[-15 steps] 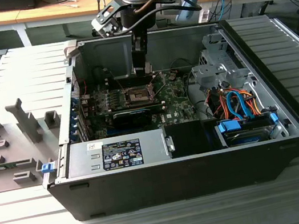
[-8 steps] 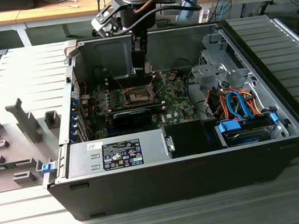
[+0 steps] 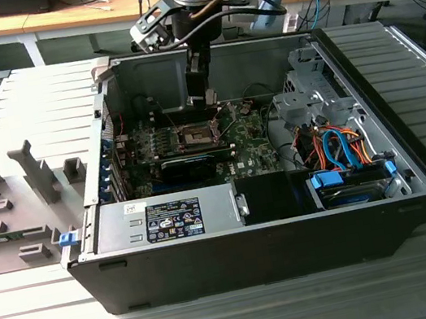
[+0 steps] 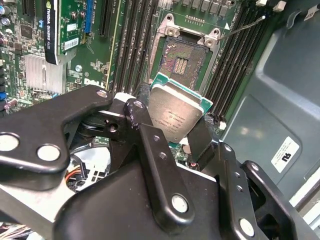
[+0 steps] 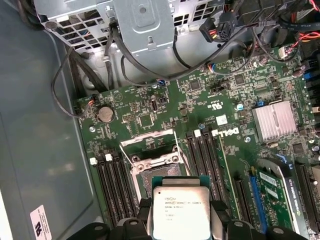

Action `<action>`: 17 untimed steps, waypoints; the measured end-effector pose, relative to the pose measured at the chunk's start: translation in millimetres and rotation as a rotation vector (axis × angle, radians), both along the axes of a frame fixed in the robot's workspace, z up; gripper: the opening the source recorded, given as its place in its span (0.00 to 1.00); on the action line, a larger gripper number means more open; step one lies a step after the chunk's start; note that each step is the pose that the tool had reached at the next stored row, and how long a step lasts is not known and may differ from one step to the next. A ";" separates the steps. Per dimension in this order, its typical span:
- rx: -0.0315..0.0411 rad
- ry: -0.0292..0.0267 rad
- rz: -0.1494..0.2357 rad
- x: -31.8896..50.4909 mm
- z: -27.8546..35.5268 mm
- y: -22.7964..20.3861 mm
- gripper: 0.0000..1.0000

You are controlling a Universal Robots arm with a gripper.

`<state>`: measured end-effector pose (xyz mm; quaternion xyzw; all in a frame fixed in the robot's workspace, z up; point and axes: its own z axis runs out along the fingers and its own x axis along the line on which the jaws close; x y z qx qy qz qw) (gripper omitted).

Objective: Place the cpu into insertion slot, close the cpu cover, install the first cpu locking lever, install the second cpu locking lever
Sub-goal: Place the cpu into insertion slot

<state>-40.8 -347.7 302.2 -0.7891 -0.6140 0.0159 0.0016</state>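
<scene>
Cpu (image 5: 181,214) sits clamped by its edges in the claw (image 4: 171,122), hovering above the open insertion slot (image 4: 182,59); it seems slightly tilted, so level and square it before lowering

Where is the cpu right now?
In the second wrist view the cpu is clamped in the gripper, hovering close over the open insertion slot on the green motherboard, not yet seated.

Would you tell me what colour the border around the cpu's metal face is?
Teal-green; the cpu shows it best in the second wrist view.
</scene>
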 end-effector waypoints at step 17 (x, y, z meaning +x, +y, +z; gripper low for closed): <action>0.0000 -0.0001 0.201 0.0 -1.4 0.0 0.55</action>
